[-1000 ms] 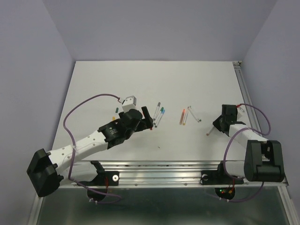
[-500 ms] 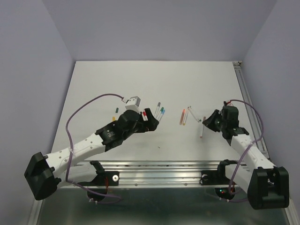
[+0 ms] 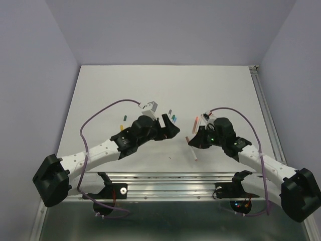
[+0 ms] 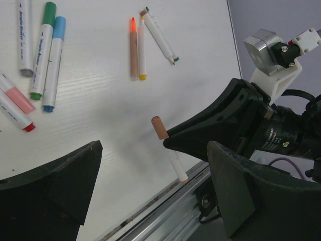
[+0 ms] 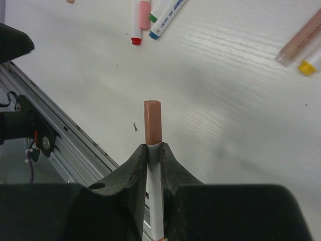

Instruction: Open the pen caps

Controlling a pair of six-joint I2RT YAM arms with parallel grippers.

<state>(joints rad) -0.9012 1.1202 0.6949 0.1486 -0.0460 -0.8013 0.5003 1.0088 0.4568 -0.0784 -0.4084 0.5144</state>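
I read the right gripper point(image 5: 154, 148) as clamped on the white barrel of the held pen point(image 5: 156, 201); its two fingers press the barrel from either side just below the brown cap point(image 5: 152, 122); that cap is seated on the barrel and stands clear of the fingertips. In the top view the held pen hangs above the table point(image 3: 125, 85) near the front rail point(image 3: 175, 175), cap end toward 11 o'clock, bare end toward 5 o'clock. The left gripper point(image 3: 170, 129) sits at 10 o'clock from the right one, close by; its jaws stand wide apart and grip nothing. In the left wrist view the brown cap shows in the gap between the two left fingers point(image 4: 50, 186); it touches neither. Other pens lie flat on the table; a three-pen group point(image 4: 142, 47) (one orange-tipped, one yellow-tipped, one green-tipped) lies at 12 o'clock from the right gripper; a five-pen group point(image 4: 42, 55) (grey, green, blue, pink and red ends) lies at 12 o'clock from the left gripper and is partly hidden by it in the top view. Whether those pens carry caps I cannot tell for every one.
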